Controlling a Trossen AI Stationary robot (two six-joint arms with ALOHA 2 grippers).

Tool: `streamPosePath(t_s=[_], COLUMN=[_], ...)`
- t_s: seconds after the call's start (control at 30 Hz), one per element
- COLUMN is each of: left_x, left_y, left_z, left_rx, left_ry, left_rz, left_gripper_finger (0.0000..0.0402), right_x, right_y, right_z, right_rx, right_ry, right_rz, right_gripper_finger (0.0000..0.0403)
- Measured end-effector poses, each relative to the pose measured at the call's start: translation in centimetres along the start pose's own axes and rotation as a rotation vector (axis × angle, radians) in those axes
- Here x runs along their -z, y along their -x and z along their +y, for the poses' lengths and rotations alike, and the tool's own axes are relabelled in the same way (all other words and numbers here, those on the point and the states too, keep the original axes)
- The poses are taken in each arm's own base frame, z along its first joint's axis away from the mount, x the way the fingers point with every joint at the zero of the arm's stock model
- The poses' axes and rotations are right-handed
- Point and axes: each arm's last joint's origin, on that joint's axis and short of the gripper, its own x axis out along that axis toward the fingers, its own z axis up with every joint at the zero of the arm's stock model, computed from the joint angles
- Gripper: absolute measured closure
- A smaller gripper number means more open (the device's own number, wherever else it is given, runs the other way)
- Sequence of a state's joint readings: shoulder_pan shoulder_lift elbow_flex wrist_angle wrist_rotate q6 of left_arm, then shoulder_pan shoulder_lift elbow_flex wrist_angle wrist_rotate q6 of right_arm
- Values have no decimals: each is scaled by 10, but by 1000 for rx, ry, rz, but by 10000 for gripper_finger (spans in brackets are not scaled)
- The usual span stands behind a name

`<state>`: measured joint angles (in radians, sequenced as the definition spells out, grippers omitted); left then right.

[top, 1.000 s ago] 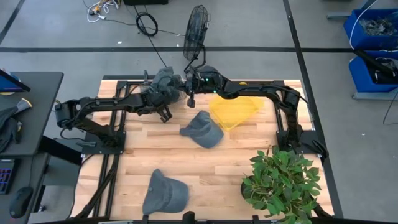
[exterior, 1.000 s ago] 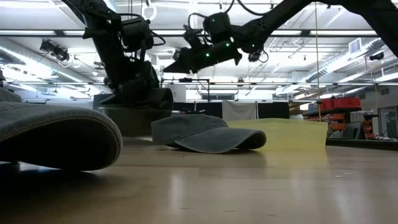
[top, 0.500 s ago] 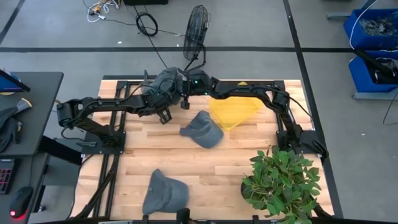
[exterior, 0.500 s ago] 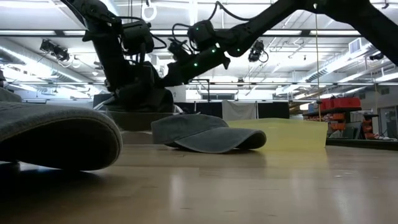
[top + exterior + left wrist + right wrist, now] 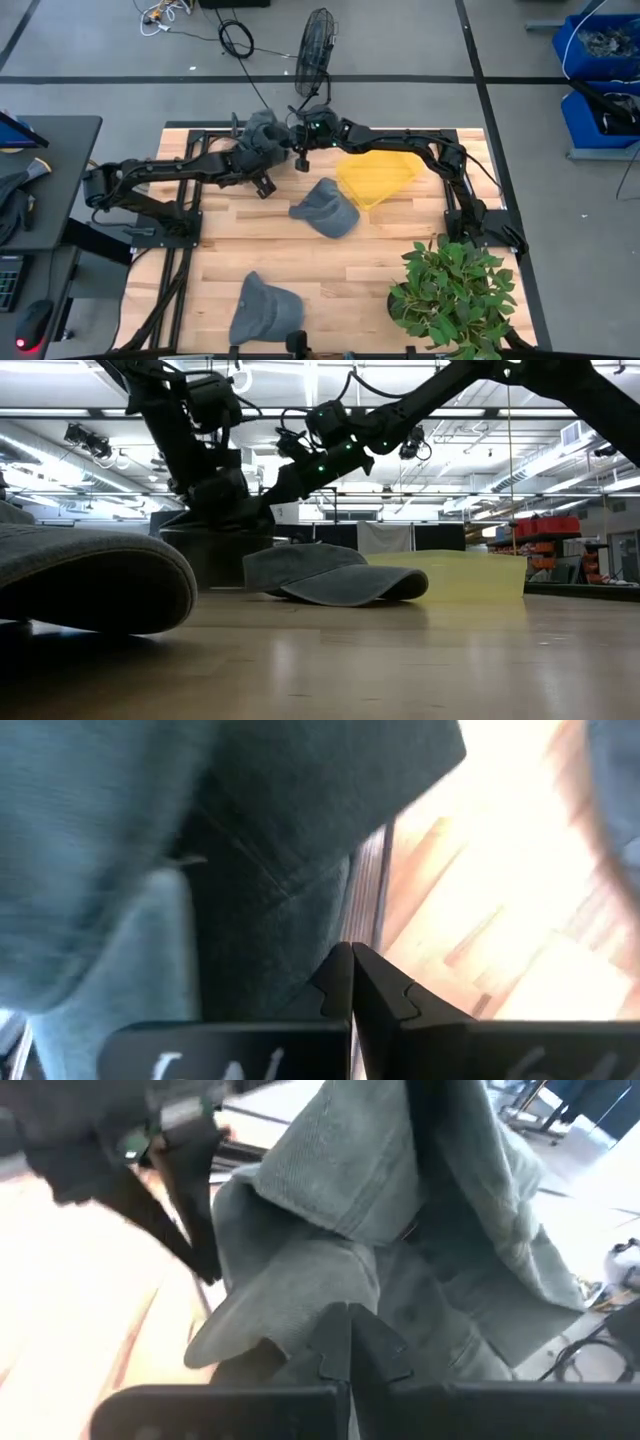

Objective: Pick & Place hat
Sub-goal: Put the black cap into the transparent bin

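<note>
A grey hat (image 5: pixel 262 128) is held up over the table's far edge, left of centre, between my two grippers. My left gripper (image 5: pixel 350 960) reaches it from the left, fingers shut, with the hat's cloth (image 5: pixel 250 870) close against them. My right gripper (image 5: pixel 348 1320) reaches it from the right, fingers shut at the hat's cloth (image 5: pixel 400 1230). In the low view the hat (image 5: pixel 228 510) hangs as a dark bundle. A second grey hat (image 5: pixel 325 208) lies on the table's middle, and a third (image 5: pixel 265 310) lies at the near edge. My left gripper is shut on dark cloth of the hat (image 5: pixel 300 920); the fingers hide the exact spot. The hat is bunched over and around the gripper, clear of the table. My right gripper comes slanting down from the table's right. Its shut fingertips sit at a fold beside the brim (image 5: pixel 290 1310); I cannot tell how many layers they hold.
A yellow tray (image 5: pixel 375 175) stands at the far right of centre. A potted plant (image 5: pixel 455 290) stands at the near right corner. A fan (image 5: pixel 315 45) stands on the floor beyond the far edge.
My right gripper has gone toward the table's left and down, up against the held hat. My left gripper has kept the hat up and raised it slightly.
</note>
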<state>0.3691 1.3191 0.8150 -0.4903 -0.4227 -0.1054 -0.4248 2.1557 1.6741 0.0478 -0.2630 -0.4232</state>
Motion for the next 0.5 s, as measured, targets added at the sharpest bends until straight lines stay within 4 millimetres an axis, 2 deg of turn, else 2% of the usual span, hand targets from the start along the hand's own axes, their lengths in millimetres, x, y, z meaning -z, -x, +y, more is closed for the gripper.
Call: streamPosePath(t_s=[0.13, 0.3, 0.5], left_x=[-1, -2, -22], left_y=[3, 8, 55], left_z=[-1, -9, -18], left_rx=[67, 121, 154], left_ry=[47, 18, -35], left_rz=[-5, -33, -210], left_gripper_finger=[399, 399, 399], right_x=[5, 4, 6], right_y=[0, -1, -1], right_z=[5, 8, 8], right_rx=[-31, -27, -5], right_ry=[-8, -1, -5], right_rz=[56, 70, 95], right_gripper_finger=[403, 403, 403])
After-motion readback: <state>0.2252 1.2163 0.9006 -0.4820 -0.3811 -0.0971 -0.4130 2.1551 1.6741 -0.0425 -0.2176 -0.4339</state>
